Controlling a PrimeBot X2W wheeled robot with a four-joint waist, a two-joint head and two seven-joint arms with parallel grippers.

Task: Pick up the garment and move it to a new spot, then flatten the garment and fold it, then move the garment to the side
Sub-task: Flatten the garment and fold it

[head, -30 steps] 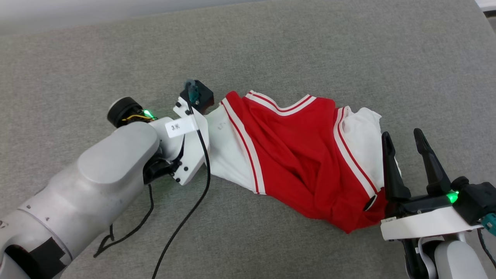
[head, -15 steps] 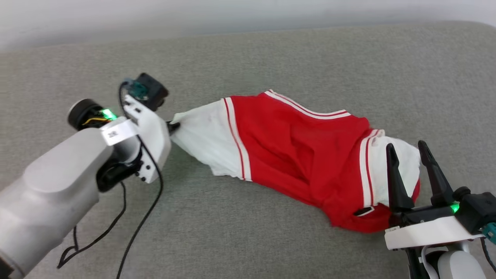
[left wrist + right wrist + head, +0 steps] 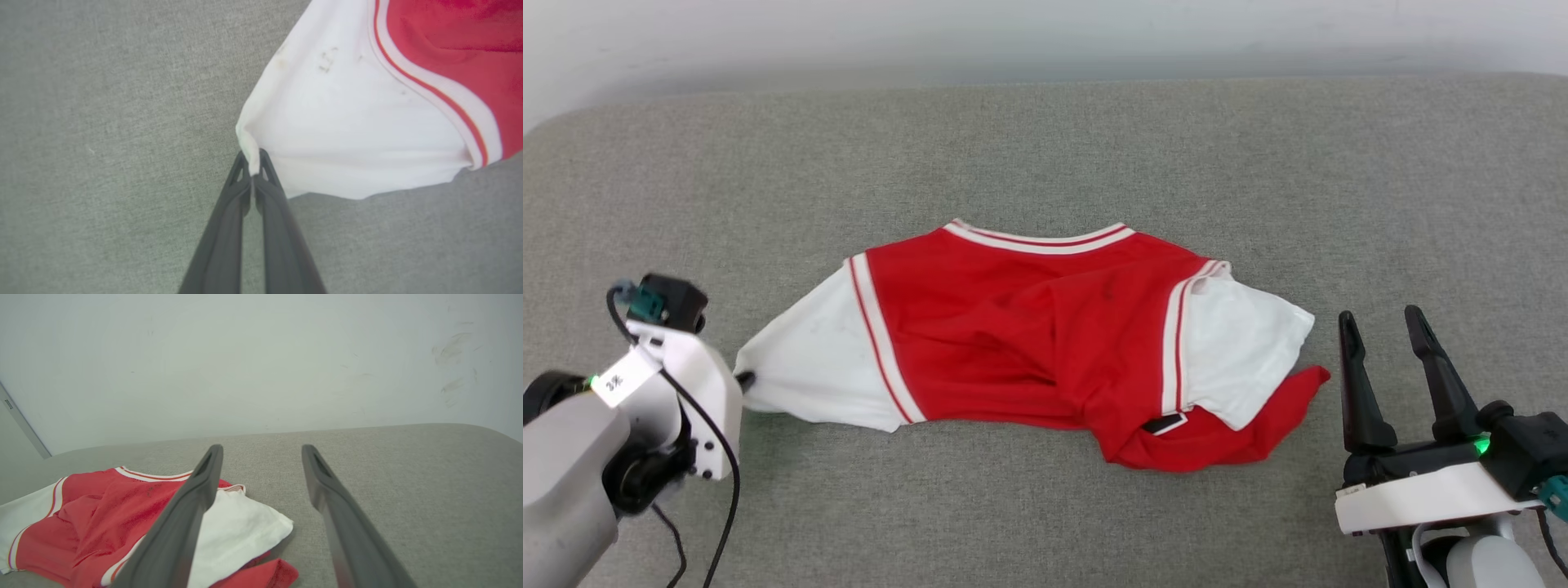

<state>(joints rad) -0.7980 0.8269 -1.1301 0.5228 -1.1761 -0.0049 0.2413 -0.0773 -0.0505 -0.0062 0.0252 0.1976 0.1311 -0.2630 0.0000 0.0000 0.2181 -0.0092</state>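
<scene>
The garment (image 3: 1029,327), a red shirt with white sleeves and red-and-white striped trim, lies stretched out and rumpled on the grey cushion (image 3: 1045,147). My left gripper (image 3: 742,379) is shut on the tip of its left white sleeve (image 3: 351,134); in the left wrist view my gripper (image 3: 254,163) pinches a fold of white cloth. My right gripper (image 3: 1380,327) stands open just right of the other white sleeve (image 3: 1241,343), touching nothing. In the right wrist view my open gripper (image 3: 261,451) has the garment (image 3: 102,514) at its lower left.
A pale wall (image 3: 245,355) rises behind the cushion's far edge. A black cable (image 3: 719,506) hangs from my left wrist over the cushion. Bare grey fabric lies all round the shirt.
My left gripper has closed on the sleeve tip and pulled it left, drawing the shirt out flatter and away from my right gripper. The head camera has shifted too.
</scene>
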